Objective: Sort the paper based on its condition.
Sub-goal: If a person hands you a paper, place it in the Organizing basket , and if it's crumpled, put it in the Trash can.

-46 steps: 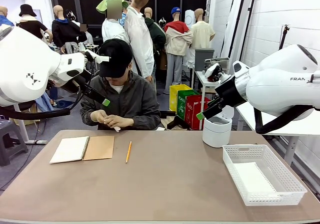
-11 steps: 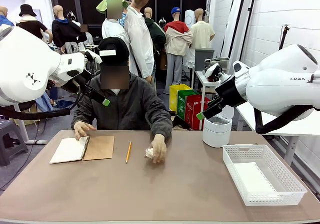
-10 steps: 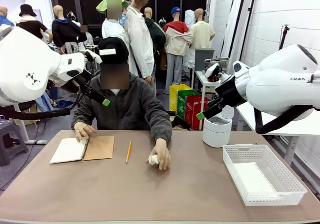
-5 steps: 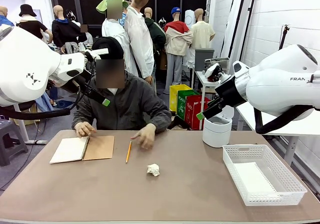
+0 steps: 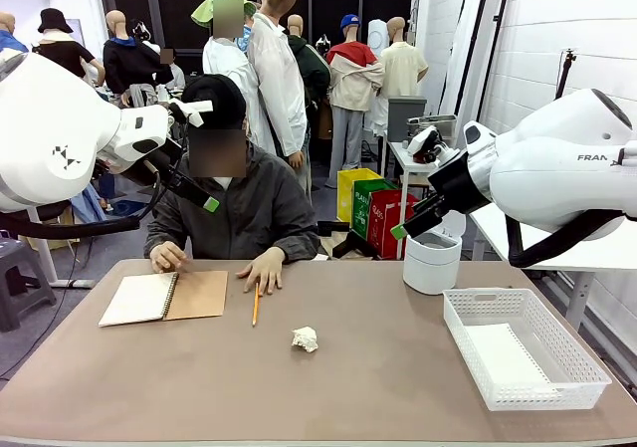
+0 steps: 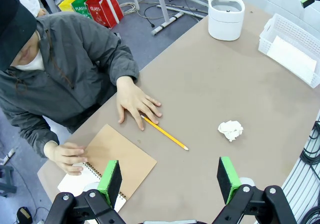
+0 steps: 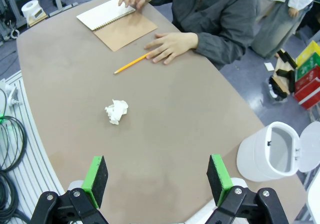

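Left pincer (image 6: 170,176): standing spread wide, green pads far apart, grasping nothing, hanging above the counter (image 6: 240,79) near the notebook (image 6: 112,161).
Right pincer (image 7: 157,176): standing released at full spread, holding nothing, touching nothing, hovering over bare counter.
Crumpled paper (image 5: 305,339): lying alone near the middle of the counter, well apart from both pincers; wadded into a small white lump, creased all over, showing no clear long axis or heading.
Flat paper (image 5: 503,352): lying smooth in the white basket (image 5: 587,372) at the robot's right, long axis running along the basket's length.
Person's hands: one hand (image 5: 262,271) resting flat, fingertips touching the far end of the pencil (image 5: 256,304); the other hand (image 5: 168,258) resting on the open notebook's far edge.
Pencil: lying just beside the notebook's brown cover, pointing roughly from the person toward the robot.
White bin (image 5: 432,258): standing upright beyond the basket, lid tipped open.
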Controlling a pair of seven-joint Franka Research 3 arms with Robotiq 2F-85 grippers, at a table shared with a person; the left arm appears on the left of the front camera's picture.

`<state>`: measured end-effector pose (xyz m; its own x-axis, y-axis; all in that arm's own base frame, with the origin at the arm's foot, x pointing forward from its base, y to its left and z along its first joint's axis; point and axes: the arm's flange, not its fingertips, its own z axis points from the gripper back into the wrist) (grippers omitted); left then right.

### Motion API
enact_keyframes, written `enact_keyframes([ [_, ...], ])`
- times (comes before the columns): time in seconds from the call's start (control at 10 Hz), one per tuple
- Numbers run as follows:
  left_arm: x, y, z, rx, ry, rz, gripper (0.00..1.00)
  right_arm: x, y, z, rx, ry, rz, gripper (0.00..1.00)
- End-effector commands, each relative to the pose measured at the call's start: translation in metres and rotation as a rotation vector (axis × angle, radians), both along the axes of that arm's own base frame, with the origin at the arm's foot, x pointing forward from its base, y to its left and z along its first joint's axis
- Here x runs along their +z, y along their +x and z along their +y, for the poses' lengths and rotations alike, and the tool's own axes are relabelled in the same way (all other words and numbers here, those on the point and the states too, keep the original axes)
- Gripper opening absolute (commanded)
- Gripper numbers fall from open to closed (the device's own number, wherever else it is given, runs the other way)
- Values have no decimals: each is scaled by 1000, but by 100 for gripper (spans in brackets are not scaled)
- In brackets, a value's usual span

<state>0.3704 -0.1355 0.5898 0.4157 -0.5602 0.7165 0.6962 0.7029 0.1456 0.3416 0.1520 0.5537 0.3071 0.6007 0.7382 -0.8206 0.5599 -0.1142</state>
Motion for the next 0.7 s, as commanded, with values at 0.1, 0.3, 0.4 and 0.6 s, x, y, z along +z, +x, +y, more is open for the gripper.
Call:
enact_keyframes([
  [0.1,0,0,0,12,-6,6,100,-4,13,20,33,-67,42,100],
  [0.3,0,0,0,12,-6,6,100,-11,32,46,96,-146,102,100],
  [0.4,0,0,0,12,-6,6,100,-17,41,60,122,-186,122,100],
  [0.6,0,0,0,12,-6,6,100,-41,60,89,162,-272,159,100],
])
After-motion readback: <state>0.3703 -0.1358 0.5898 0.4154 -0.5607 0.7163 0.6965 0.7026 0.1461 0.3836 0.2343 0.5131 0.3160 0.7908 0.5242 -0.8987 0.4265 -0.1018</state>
